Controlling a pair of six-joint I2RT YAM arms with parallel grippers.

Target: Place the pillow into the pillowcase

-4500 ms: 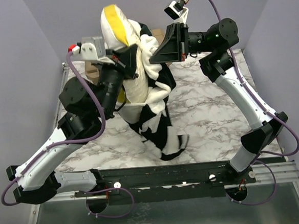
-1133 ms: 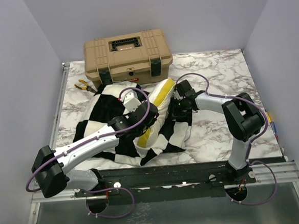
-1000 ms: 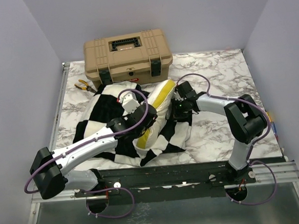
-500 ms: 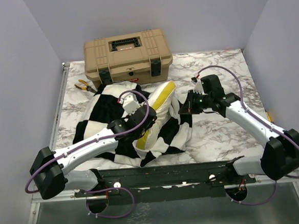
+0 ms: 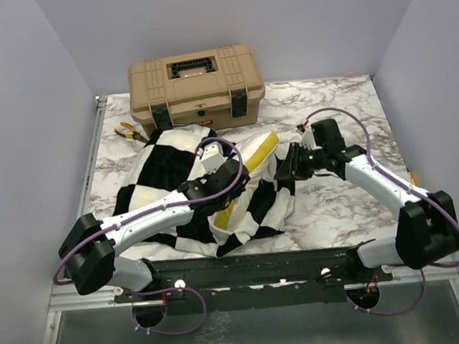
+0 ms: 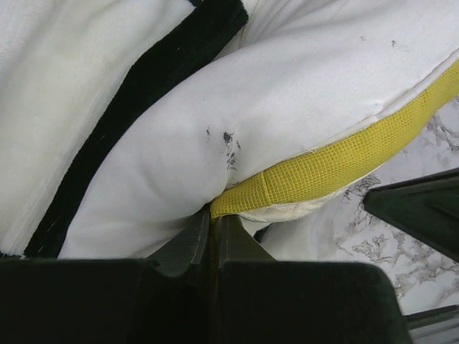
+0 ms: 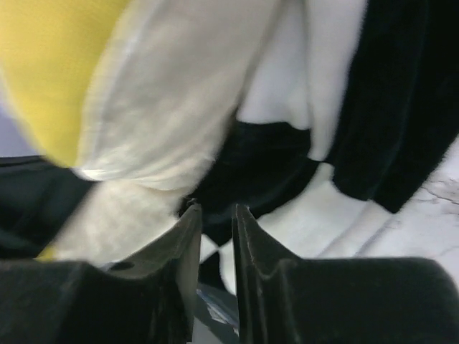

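A plump white quilted pillow with a yellow mesh edge strip (image 5: 247, 149) lies on the marble-patterned tabletop (image 5: 334, 204), just in front of the tan plastic toolbox (image 5: 196, 84). It is partly swaddled in the floppy black-and-cream checkerboard fleece pillowcase (image 5: 162, 165), which spreads from in front of the toolbox toward its left side. The pillow's yellow-edged end pokes out of the cover below the toolbox's right corner.

The left gripper (image 6: 209, 218) is clenched, apparently on a fold of the pillow right at the yellow seam. The right gripper (image 7: 215, 211) sits further out from the toolbox on its right side, with jaws a crack apart and nothing visibly between them, nosed up to the pillowcase's loose edge.

Both pieces look light, soft and limp. The pillow should squash and spring back rather than slide, so the firmer seam is the sensible hold. The fleece will likely bunch and drag, and is best taken at the hem of its opening.
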